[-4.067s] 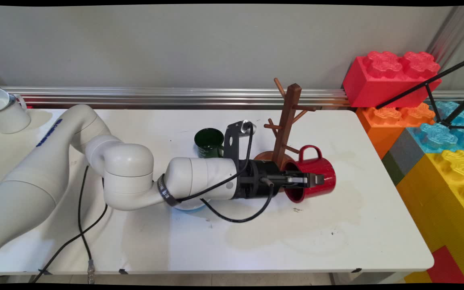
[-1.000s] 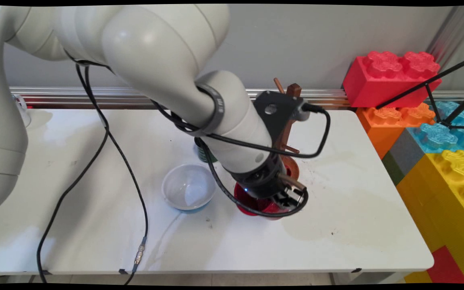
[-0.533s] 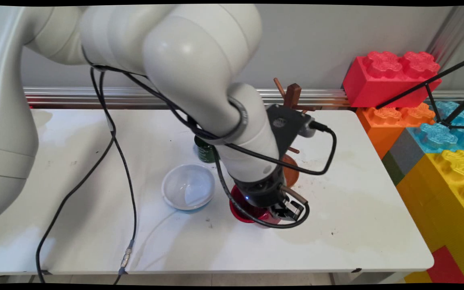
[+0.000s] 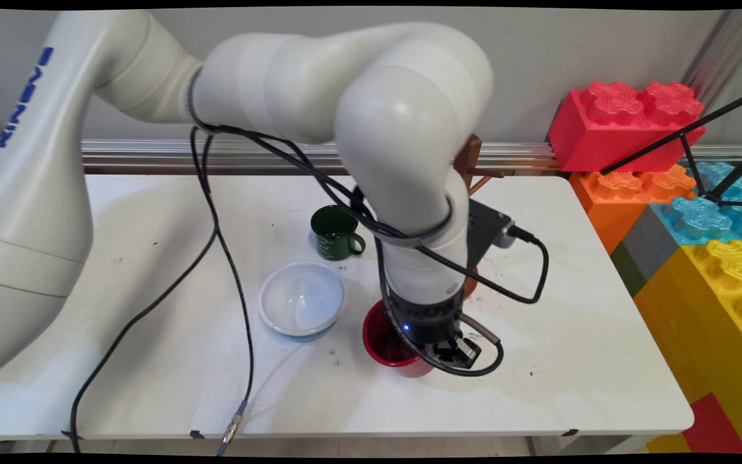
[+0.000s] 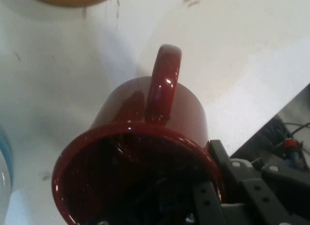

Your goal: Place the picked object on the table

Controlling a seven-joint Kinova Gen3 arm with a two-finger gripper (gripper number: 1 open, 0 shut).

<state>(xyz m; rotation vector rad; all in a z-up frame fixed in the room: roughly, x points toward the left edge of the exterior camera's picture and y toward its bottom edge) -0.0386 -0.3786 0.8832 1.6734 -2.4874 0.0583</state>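
red mug [image 4: 389,345] gripped at its right rim by gripper [image 4: 458,353], one finger inside | mug carried nearer from wooden rack [image 4: 471,158], now held just above table [image 4: 152,386]

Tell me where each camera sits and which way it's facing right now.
Main view: fixed above the table's near side, looking down across the table toward the wall; shows the white arm and gripper.
Hand view: on the hand, looking along the gripper into the red mug; its black linkage shows.
Shared: the red mug, gripped at its rim.
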